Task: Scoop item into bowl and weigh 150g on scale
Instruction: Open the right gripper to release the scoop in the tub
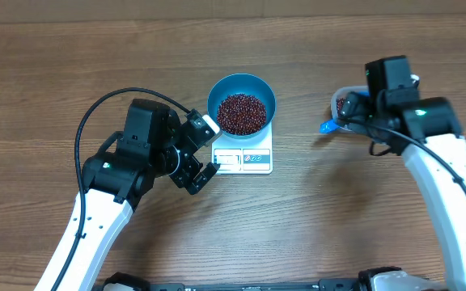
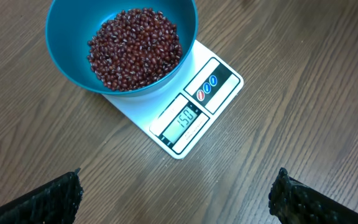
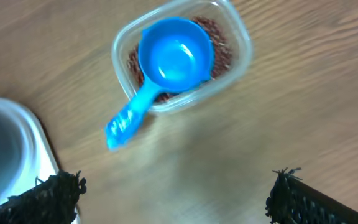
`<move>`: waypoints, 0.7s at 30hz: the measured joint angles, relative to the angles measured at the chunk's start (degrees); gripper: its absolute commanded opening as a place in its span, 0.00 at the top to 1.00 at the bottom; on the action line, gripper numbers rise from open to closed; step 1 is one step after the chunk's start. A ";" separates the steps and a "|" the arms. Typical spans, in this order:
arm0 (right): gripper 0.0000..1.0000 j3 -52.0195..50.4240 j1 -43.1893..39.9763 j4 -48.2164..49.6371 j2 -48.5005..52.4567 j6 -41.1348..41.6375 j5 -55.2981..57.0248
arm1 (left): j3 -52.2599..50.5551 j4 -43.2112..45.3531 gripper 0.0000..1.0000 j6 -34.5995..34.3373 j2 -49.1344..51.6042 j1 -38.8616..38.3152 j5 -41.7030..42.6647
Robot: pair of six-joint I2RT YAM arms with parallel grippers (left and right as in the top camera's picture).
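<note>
The scale (image 1: 243,158) sits on the desk (image 1: 338,218), and everything else is placed from it. The bowl (image 1: 267,90) stands on the scale's platform, covering its rear part and leaving the front strip with the display and buttons clear. The beans (image 1: 241,113) lie heaped inside the bowl, filling its bottom. In the left wrist view the display reads 150.

The left fingers (image 2: 45,200) hover just beside the scale's left edge, spread wide apart with nothing between them; one tip is level with the bowl, the other level with the front strip.

Well apart from the scale, on its right, is a clear tub (image 3: 238,34) with more beans in it. A blue scoop (image 3: 176,53) rests in the tub, cup facing up and empty, its handle sticking out over the rim on the side toward the scale. The right fingers (image 3: 55,194) hang above the tub, spread wide and holding nothing, clear of the scoop.
</note>
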 measured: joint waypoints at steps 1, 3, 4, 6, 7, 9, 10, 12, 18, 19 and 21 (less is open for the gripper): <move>0.00 2.54 0.00 -4.44 -0.52 -2.34 0.00 | 0.00 -0.02 0.00 0.00 0.00 0.00 0.00; 0.00 4.59 0.00 -8.81 -0.90 -4.28 0.04 | 0.00 0.00 0.00 0.00 0.00 0.00 0.00; 0.00 5.57 0.00 -11.17 -1.18 -5.31 0.13 | 0.00 0.00 0.00 0.00 0.00 0.00 0.00; 0.00 6.25 0.00 -13.79 -1.36 -6.60 0.20 | 0.00 -0.02 0.01 0.00 0.00 0.00 0.00; 0.00 6.27 0.00 -14.60 -1.36 -7.10 0.24 | 0.00 -0.02 0.00 0.00 0.00 0.00 0.00; 0.00 6.25 0.00 -14.40 -1.36 -7.78 0.35 | 0.00 -0.02 0.00 0.00 0.00 0.00 0.00; 0.00 6.27 0.00 -14.01 -1.36 -7.96 0.35 | 0.00 0.00 0.00 0.00 0.00 0.00 0.00; 0.00 6.27 0.00 -12.90 -1.36 -8.13 0.33 | 0.00 0.00 0.00 0.00 0.00 0.00 0.00; 0.00 6.27 0.00 -12.07 -1.36 -8.41 -0.66 | 0.00 0.00 0.00 0.00 0.00 0.00 0.00; 0.00 6.27 0.00 -12.07 -1.36 -8.48 -1.36 | 0.00 -0.02 0.01 0.00 0.00 0.00 0.00; 0.00 6.27 0.00 -12.07 -1.36 -8.52 -2.73 | 0.00 -0.02 0.00 0.00 0.00 0.00 0.02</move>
